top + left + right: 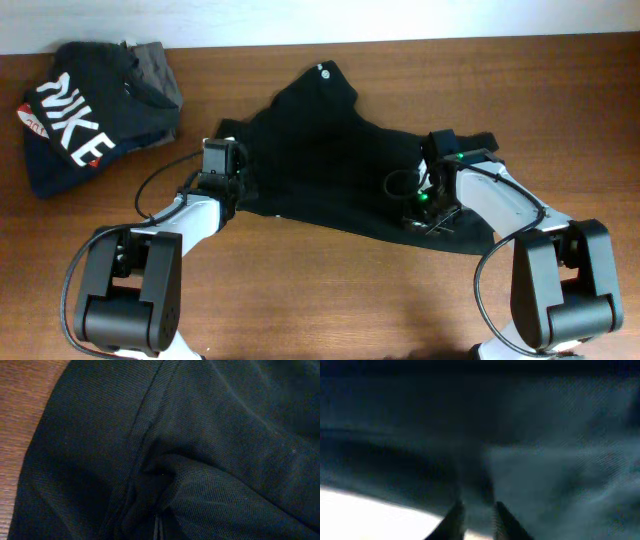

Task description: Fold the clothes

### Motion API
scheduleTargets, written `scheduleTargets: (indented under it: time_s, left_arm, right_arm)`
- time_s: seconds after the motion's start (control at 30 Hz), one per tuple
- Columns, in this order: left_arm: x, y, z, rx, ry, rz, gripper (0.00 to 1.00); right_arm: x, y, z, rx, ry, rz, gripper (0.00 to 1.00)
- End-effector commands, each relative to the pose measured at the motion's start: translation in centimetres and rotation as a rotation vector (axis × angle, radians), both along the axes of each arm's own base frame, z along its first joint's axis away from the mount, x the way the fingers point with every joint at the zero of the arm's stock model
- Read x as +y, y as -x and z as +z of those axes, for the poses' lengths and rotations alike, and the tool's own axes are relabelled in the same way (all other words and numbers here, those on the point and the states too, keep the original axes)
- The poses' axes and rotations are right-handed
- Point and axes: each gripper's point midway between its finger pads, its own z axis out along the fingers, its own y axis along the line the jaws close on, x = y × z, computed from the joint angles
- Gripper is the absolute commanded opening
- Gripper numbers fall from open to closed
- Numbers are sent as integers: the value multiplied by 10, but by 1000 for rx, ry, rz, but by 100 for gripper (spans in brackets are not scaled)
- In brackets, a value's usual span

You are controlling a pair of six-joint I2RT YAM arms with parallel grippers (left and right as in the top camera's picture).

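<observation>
The black T-shirt (320, 150) lies folded in half lengthwise across the middle of the wooden desk (330, 290). Its sleeve points toward the far edge, where a small white round mark (321, 70) shows. We see it stretched between the two arms, wider on the right-hand side, with bare wood in front of it and behind it.

The left pincer (159, 530) sits at the shirt's left edge, pressed together on a fold of the mesh-like cloth. In the left wrist view the fabric gathers into creases that run down to the closed tips, and a seam passes just above them. A strip of desk shows at the upper left corner of that view.

The right pincer (478, 506) is over the shirt's right part, near the front edge. Its two fingers (456, 516) stand slightly apart, with a narrow gap between them. That view is blurred, and we cannot tell whether any cloth lies in the gap.

At the far left of the desk, apart from the shirt, lies a dark garment with white NIKE lettering (75, 125). A grey garment (160, 65) lies bunched behind it, touching it.
</observation>
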Motion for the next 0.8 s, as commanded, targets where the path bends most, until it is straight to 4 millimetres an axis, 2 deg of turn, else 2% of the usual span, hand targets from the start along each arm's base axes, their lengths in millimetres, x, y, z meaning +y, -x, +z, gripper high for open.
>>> scheduleTargets:
  time_s: [0.0, 0.2, 0.27, 0.43, 0.6, 0.77]
  left_arm:
    - [22, 5, -14, 39, -39, 80, 1]
    - [48, 13, -19, 79, -11, 227, 1]
    - [62, 15, -20, 86, -36, 266, 1]
    - [79, 22, -21, 101, -75, 333, 1]
    - [84, 28, -19, 115, -82, 383, 1]
    - [84, 25, -2, 79, -73, 385, 1]
  right_arm:
    - [-21, -6, -6, -48, 123, -17, 27]
    - [-40, -1, -18, -14, 128, -98, 27]
    - [-51, 4, -22, 7, 130, -135, 27]
    - [-64, 12, -24, 44, 143, -172, 27]
    - [-92, 25, -24, 91, 271, -233, 26]
    - [-99, 25, -22, 97, 271, -257, 26]
